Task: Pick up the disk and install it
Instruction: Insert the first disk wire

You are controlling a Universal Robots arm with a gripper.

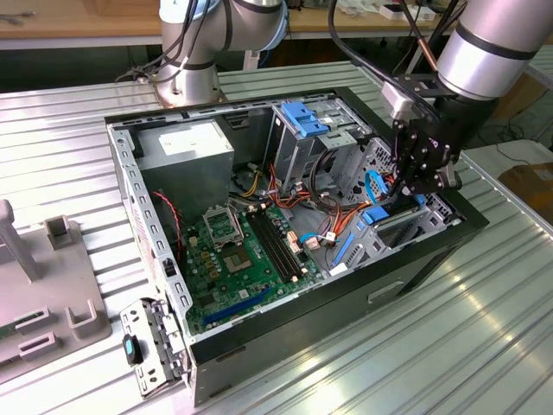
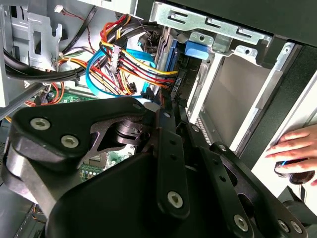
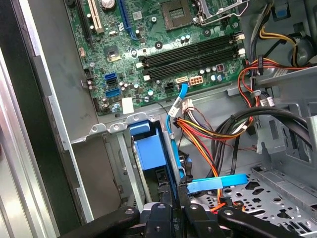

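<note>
Install step in hand, to judge by the layout: pick-up done, insertion not yet finished. Holds the disk (image 3: 148, 153) on edge at the mouth of the drive bay (image 3: 106, 130), blue carrier rail partly down between the bay's metal walls; cannot tell whether fully seated. Sits, in the exterior view, right of centre inside the open computer case (image 1: 346, 303), just under the gripper (image 1: 413, 192) and beside the motherboard (image 1: 233, 251).

Jaws drawn nearly together, clamped on the disk's thin exposed edge, nothing else between them, going by both wrist views.

Crowded on one side of the bay: a wire bundle (image 3: 203, 130) of red, yellow and orange just beside the disk, and a thin blue cable (image 3: 218, 182) lying close to the gripper, apart from the carrier but only just. Also a person's hand (image 2: 292, 146) outside the case in the second wrist view, well apart from the gripper.

Seems to call next for a straight, untilted push along the bay's guides, disk kept parallel to the walls to avoid binding the rail. Needs the thin blue cable and the wire bundle kept out of the slot, for fear of snagging or pinching. Likely wants the grip kept firm until fully home, release only afterwards.
</note>
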